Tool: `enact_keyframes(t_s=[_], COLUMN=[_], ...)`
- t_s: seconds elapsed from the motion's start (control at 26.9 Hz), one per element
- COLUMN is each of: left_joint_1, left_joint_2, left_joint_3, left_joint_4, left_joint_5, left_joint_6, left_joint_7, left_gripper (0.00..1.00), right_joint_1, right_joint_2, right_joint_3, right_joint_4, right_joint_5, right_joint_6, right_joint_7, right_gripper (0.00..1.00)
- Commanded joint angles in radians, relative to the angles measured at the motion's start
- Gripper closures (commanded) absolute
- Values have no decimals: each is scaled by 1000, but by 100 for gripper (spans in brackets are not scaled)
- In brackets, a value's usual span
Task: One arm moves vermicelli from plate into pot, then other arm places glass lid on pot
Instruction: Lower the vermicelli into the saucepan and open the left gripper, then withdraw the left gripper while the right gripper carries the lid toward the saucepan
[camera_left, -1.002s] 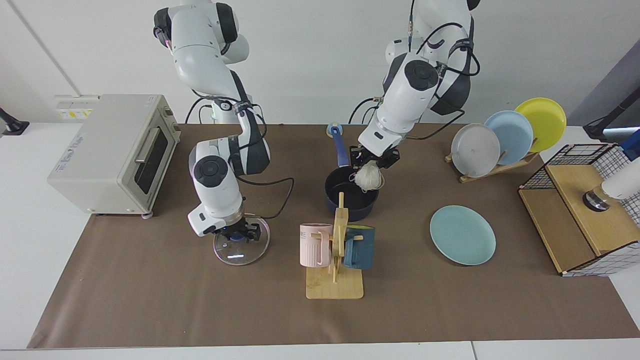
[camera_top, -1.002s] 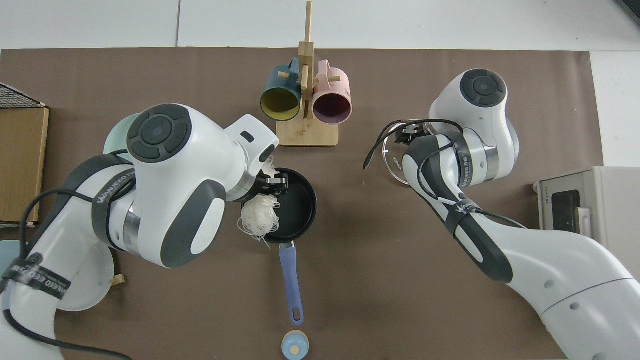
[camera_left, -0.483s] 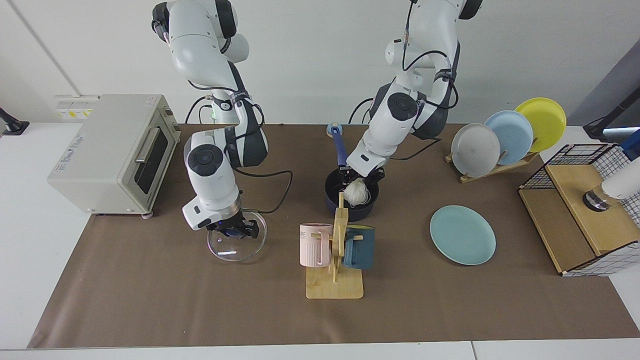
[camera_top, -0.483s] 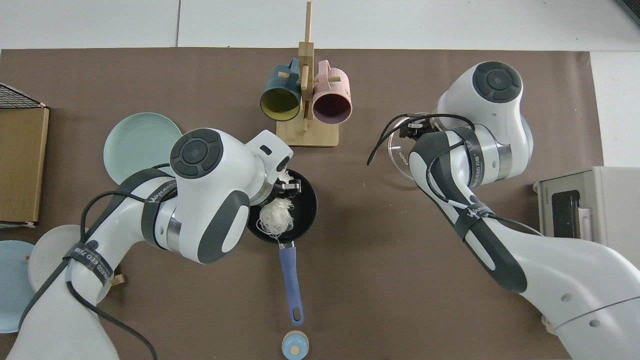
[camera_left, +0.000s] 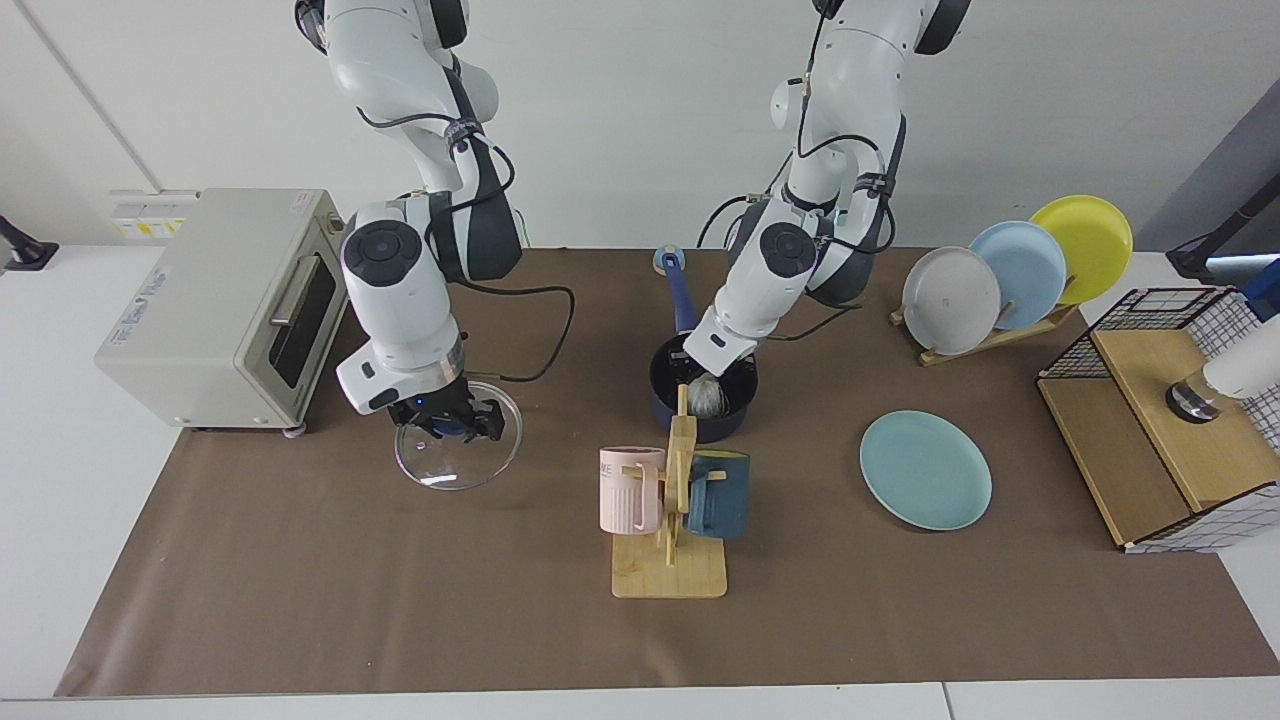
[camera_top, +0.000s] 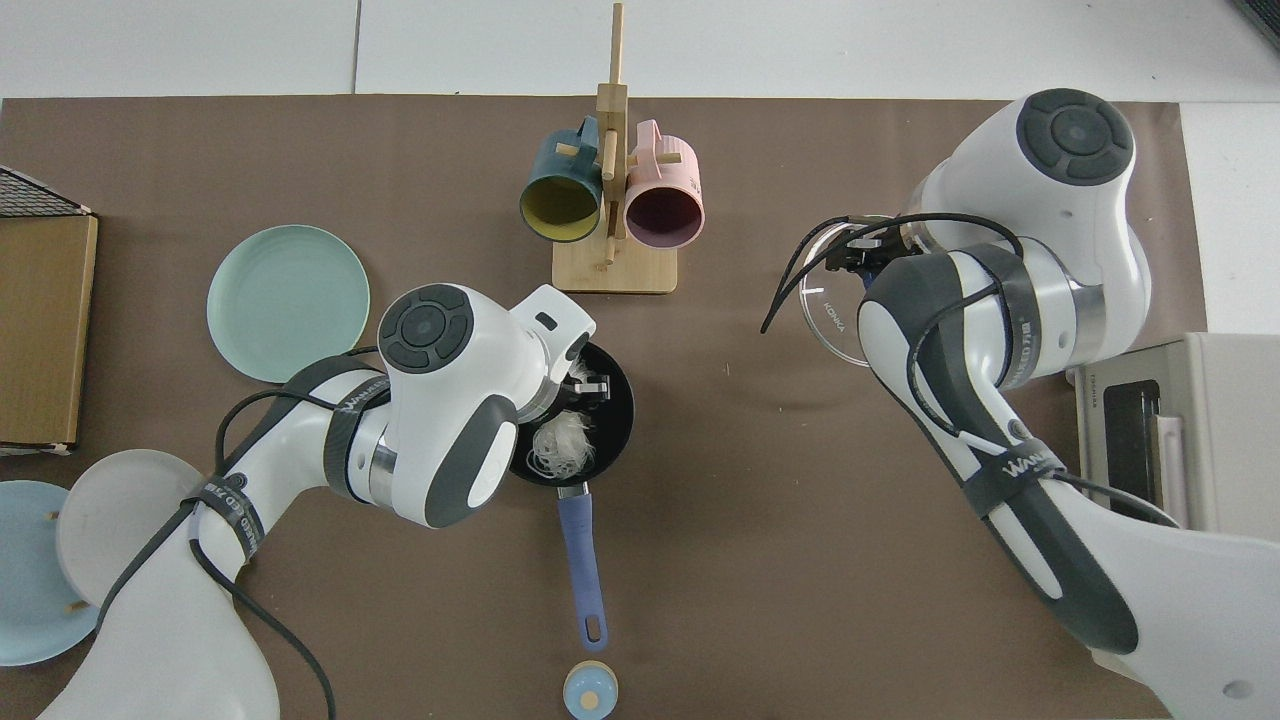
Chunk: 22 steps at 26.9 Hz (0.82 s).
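the left gripper (camera_left: 706, 372) reaches down inside the pot (camera_left: 702, 402); whether its fingers have let go of the vermicelli (camera_top: 562, 444) i cannot tell, since the wrist hides them in both views. the white clump sits low within the pot's black inside, on the side nearer the blue handle (camera_top: 583, 565). a few threads loop close to the pot's rim — so the release is best done low and toward the pot's middle, then a straight lift so no strand trails out over the edge.

well away from the pot, toward the toaster oven (camera_left: 225, 305), the right gripper (camera_left: 447, 420) has its fingers clenched on the blue knob of the glass lid (camera_left: 458, 450), which hangs about level and clear of the desk (camera_left: 300, 600). judging by that, the lid should wait until the left arm has cleared the pot, and be kept level as it comes down.

between the pot and the camera in the facing view stands the mug rack (camera_left: 670, 510); the teal plate (camera_left: 925, 470), beside the pot on the far side from the lid, lies bare.
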Motion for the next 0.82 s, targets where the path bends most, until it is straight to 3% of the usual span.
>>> enact_keyframes(t_s=[0.0, 0.15, 0.37, 0.59, 0.78], left_joint_1=[-12, -4, -1, 1, 2], left_joint_2=[-23, -36, -85, -133, -220], left_joint_3=[8, 11, 69, 144, 229], left_joint_4=[-18, 30, 140, 243, 251], left_joint_5=[-16, -6, 32, 69, 69], left_joint_6=[27, 6, -175, -344, -439], left_joint_7=[-62, -96, -80, 22, 157], left_gripper=[0, 0, 0, 0, 0], right_joint_1=[-14, 5, 28, 28, 26], right_joint_2=[-100, -177, -247, -319, -335], right_joint_3=[11, 11, 18, 77, 144], right_joint_4=[-56, -139, -216, -323, -332], right_joint_5=[18, 18, 18, 21, 21], right_joint_6=[-65, -75, -75, -53, -53], right_joint_7=[-29, -14, -6, 86, 218], right_gripper=[100, 100, 100, 100, 100])
